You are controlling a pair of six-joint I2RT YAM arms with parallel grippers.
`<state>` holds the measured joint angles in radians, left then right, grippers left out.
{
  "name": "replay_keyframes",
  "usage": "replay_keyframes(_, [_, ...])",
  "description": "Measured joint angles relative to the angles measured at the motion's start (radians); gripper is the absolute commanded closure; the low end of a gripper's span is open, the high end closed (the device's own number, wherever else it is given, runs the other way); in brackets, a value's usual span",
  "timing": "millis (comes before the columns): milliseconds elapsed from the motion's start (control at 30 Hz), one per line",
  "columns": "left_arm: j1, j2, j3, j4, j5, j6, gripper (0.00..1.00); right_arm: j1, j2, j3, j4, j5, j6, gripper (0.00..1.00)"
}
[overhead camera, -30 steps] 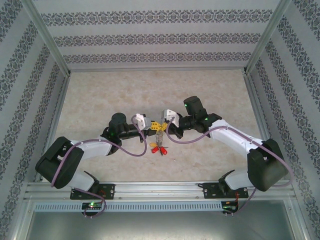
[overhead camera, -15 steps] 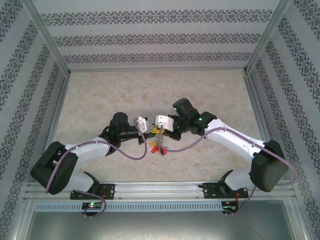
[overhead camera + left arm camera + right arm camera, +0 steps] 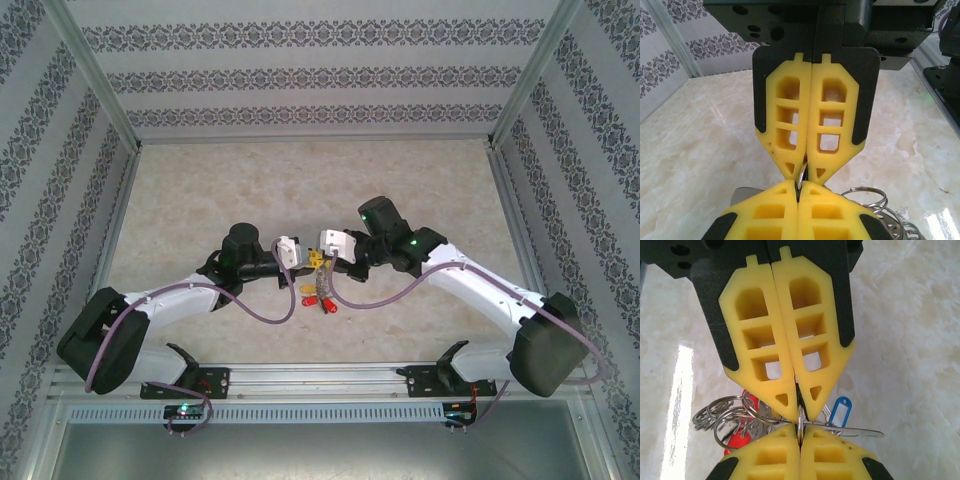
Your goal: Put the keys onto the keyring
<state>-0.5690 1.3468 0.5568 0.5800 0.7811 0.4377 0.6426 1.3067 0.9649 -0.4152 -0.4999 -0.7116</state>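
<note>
In the top view my left gripper (image 3: 309,258) and right gripper (image 3: 321,260) meet tip to tip above the table's middle. Both are shut on the same thin metal ring (image 3: 800,424), seen edge-on (image 3: 801,178); whether it is part of the keyring I cannot tell. Under the tips hangs the bunch of keys (image 3: 321,295), with red tags (image 3: 737,440), a blue tag (image 3: 840,411) and small split rings (image 3: 720,412). A flat grey metal piece, seen nearly edge-on, sticks out just under my right gripper (image 3: 799,412). My left gripper (image 3: 801,172) faces the right arm's yellow fingers (image 3: 765,215).
The marble-patterned table top (image 3: 300,180) is walled by patterned panels and metal posts. A rail (image 3: 320,380) with both arm bases runs along the near edge. Purple cables (image 3: 270,300) droop from each wrist close to the keys.
The grippers have stayed tip to tip. The hanging keys stayed about where they were, and both grippers only shifted and turned a little. Both stayed shut.
</note>
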Motion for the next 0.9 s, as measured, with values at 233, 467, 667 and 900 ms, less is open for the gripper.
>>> replay_keyframes(233, [0.002,0.000,-0.004,0.013,-0.003,-0.034,1.00,-0.019,-0.001,-0.026,0.048,-0.048,0.007,0.86])
replay_keyframes(467, [0.008,0.018,-0.029,0.043,-0.017,-0.098,1.00,-0.039,-0.006,-0.041,0.078,-0.065,0.008,0.81])
replay_keyframes(667, [0.008,0.024,-0.036,0.074,-0.027,-0.130,1.00,-0.039,-0.011,-0.044,0.080,-0.066,0.009,0.84])
replay_keyframes(900, [0.008,0.030,-0.037,0.109,-0.025,-0.159,1.00,-0.046,-0.006,-0.044,0.088,-0.067,0.009,0.85])
